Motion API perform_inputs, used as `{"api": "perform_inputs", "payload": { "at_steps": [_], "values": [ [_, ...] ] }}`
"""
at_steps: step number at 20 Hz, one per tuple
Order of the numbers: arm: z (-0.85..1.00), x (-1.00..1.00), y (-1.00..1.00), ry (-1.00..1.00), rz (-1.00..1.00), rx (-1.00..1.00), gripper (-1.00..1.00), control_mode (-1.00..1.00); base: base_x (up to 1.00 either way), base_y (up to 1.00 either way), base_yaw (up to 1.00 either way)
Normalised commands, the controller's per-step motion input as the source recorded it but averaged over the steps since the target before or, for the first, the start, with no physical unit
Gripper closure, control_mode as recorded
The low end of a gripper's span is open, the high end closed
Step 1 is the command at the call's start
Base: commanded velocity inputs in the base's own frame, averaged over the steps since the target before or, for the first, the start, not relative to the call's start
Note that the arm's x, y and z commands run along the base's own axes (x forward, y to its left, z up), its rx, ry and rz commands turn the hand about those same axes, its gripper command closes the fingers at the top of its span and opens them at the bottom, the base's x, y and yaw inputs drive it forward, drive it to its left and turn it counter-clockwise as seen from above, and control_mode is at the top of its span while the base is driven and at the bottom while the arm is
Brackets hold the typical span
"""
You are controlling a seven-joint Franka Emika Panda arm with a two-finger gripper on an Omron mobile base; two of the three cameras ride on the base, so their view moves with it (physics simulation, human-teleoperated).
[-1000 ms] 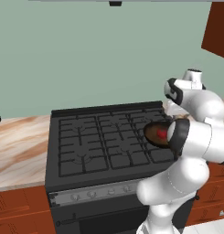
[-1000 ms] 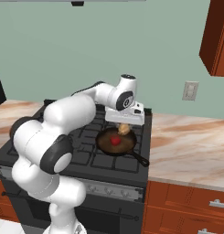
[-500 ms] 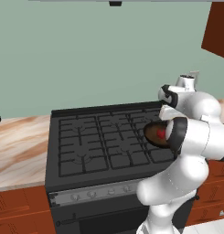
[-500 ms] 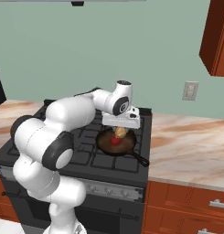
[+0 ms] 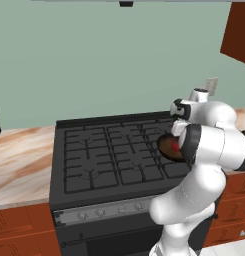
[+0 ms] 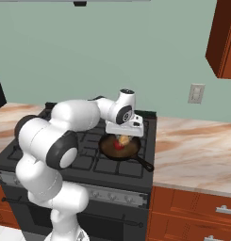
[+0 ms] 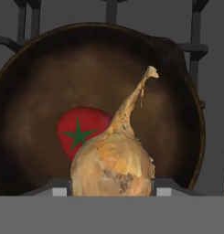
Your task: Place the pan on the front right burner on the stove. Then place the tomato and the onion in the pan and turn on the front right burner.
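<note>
The dark brown pan (image 7: 40, 91) sits on the front right burner (image 6: 121, 165) of the black stove (image 6: 51, 155), its thin black handle (image 6: 144, 164) pointing toward the front right. The red tomato (image 7: 79, 132) lies inside the pan, near the middle. My gripper (image 7: 112, 188) hangs just above the pan, shut on the tan onion (image 7: 114, 160), whose pointed tip sticks out away from the hand. In the right base view the gripper (image 6: 124, 137) holds the onion (image 6: 123, 139) over the pan, just right of the tomato (image 6: 118, 145). In the left base view my own arm covers much of the pan (image 5: 166, 146).
A silver strip of knobs (image 6: 112, 197) runs along the stove's front. Marble counter (image 6: 192, 150) lies to the right, with a wall outlet (image 6: 196, 93) above it and a wood cabinet (image 6: 225, 37) at the upper right. More counter (image 5: 19, 155) lies left of the stove.
The hand has come down and slightly left with the onion, closer to the pan. The pan and the tomato have stayed in place.
</note>
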Motion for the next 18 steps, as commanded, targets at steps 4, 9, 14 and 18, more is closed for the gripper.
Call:
{"api": "perform_inputs", "payload": {
  "at_steps": [4,9,14,18],
  "values": [
    [-0.18,0.00,-0.01,0.00,0.00,0.00,1.00,-1.00,0.00,0.00,0.00],
    [-0.20,0.04,-0.03,0.00,0.00,0.00,1.00,-1.00,0.00,0.00,0.00],
    [-0.17,0.14,-0.05,0.00,0.00,0.00,1.00,-1.00,0.00,0.00,0.00],
    [-0.14,0.18,0.00,0.00,0.00,0.00,1.00,-1.00,0.00,0.00,0.00]
  ]
}}
